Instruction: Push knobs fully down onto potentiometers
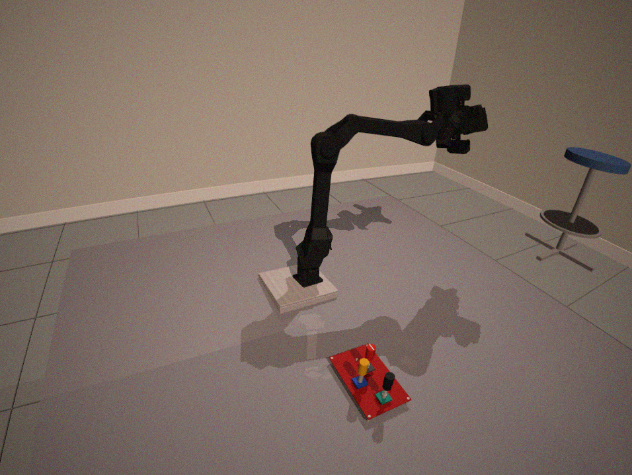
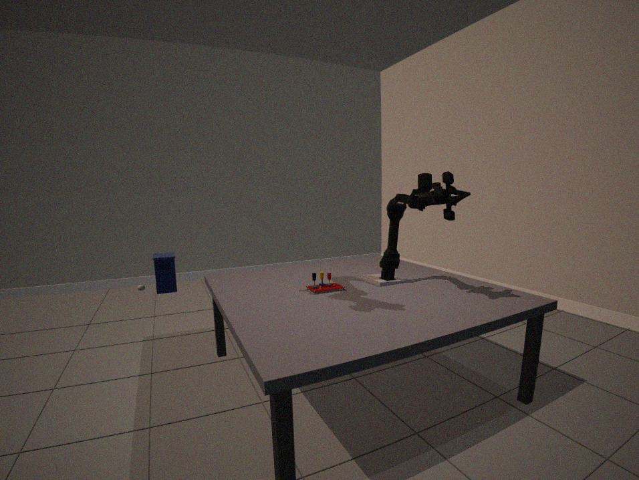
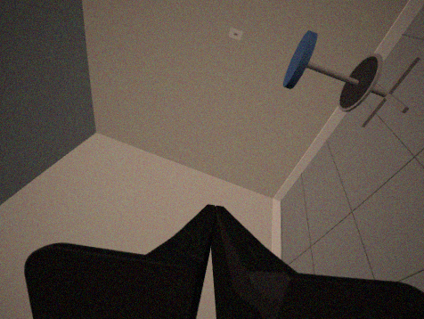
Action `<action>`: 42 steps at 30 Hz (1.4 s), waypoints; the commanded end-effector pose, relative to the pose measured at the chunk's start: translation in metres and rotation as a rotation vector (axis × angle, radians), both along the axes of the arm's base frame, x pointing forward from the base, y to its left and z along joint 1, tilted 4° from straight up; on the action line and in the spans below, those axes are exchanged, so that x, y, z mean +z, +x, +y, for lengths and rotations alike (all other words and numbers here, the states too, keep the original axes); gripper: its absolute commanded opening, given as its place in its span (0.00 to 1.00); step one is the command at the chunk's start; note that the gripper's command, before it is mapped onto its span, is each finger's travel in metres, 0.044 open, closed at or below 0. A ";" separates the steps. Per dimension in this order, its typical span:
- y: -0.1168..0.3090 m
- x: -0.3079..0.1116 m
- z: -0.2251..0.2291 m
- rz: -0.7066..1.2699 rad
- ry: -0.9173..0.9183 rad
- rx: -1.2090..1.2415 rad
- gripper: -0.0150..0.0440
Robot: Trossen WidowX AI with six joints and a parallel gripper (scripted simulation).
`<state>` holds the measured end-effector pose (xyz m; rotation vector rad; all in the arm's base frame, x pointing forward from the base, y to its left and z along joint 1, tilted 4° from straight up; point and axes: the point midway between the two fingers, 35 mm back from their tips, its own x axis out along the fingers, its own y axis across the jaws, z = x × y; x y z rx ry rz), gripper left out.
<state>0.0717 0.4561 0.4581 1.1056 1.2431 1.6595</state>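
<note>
Top view shows the circuit board on the surface, low in front of the arm base. The end effector hangs high and well apart from it, with fingers closed and nothing between. Its long axis points away from the board, toward the wall, so the coming move should swing it back over the board and turn its tips down. Yellow, black and red knobs all look raised; which two need pushing, I cannot tell.
</note>
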 end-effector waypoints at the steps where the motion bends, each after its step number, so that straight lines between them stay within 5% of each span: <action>1: 0.032 -0.015 0.001 0.011 -0.046 -0.081 0.25; 22: 0.207 -0.100 -0.050 0.075 -0.372 -0.564 0.25; 42: 0.333 -0.215 -0.212 0.211 -0.878 -0.990 0.25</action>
